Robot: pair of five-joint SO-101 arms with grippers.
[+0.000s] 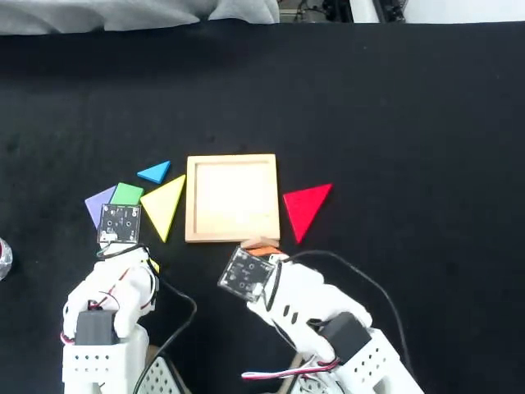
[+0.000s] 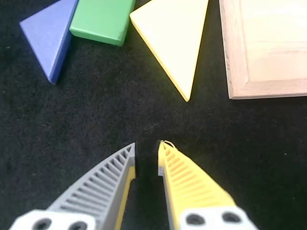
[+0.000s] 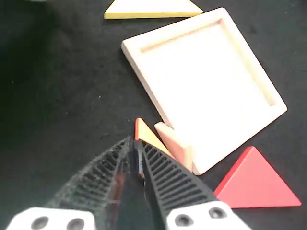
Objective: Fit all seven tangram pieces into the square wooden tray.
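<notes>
Tray point(image 1: 191, 201) mid-desk | yellow triangle point(image 1: 166, 205) just left, red triangle point(image 1: 306, 208) right, orange piece point(image 3: 146, 136) by near rim | left hand point(image 2: 147, 148) slightly spread, holding nothing | right hand point(image 3: 136, 153) pressed together beside orange piece

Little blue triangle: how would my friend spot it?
Start at the square wooden tray on the black table. Off its far left corner lies the small bright blue triangle. It is smaller than the yellow triangle and brighter than the pale purple triangle.
</notes>
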